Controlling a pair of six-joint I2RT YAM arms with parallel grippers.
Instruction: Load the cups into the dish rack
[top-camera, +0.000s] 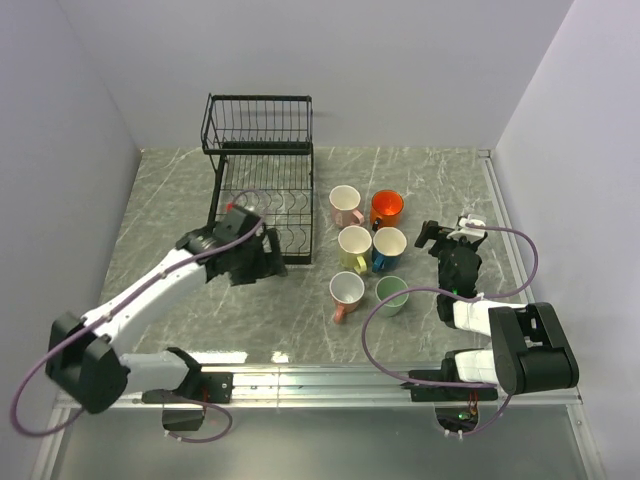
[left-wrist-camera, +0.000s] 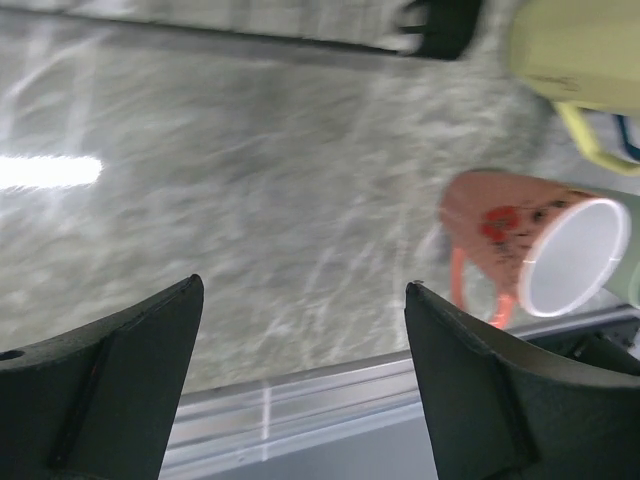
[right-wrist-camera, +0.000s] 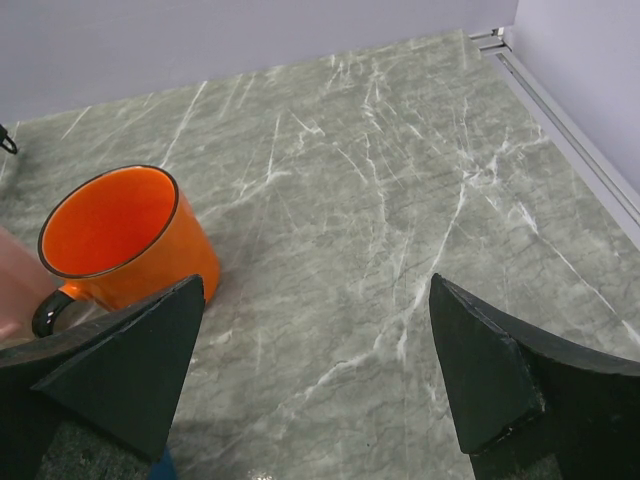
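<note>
Six cups stand in a cluster right of the black wire dish rack (top-camera: 256, 122): a pink cup (top-camera: 345, 205), an orange cup (top-camera: 386, 208), a pale yellow cup (top-camera: 354, 244), a blue cup (top-camera: 389, 245), a second pink cup (top-camera: 346, 292) and a pale green cup (top-camera: 391, 294). My left gripper (top-camera: 268, 264) is open and empty at the rack's near corner, left of the cups. Its wrist view (left-wrist-camera: 302, 283) shows the near pink cup (left-wrist-camera: 520, 240) and the yellow cup (left-wrist-camera: 580, 50). My right gripper (top-camera: 442, 238) is open and empty, right of the blue cup. Its wrist view (right-wrist-camera: 315, 281) shows the orange cup (right-wrist-camera: 120, 235).
The rack holds nothing. A rack foot (left-wrist-camera: 445, 25) shows at the top of the left wrist view. A metal rail (top-camera: 330, 375) runs along the table's near edge. Grey walls close off the back and both sides.
</note>
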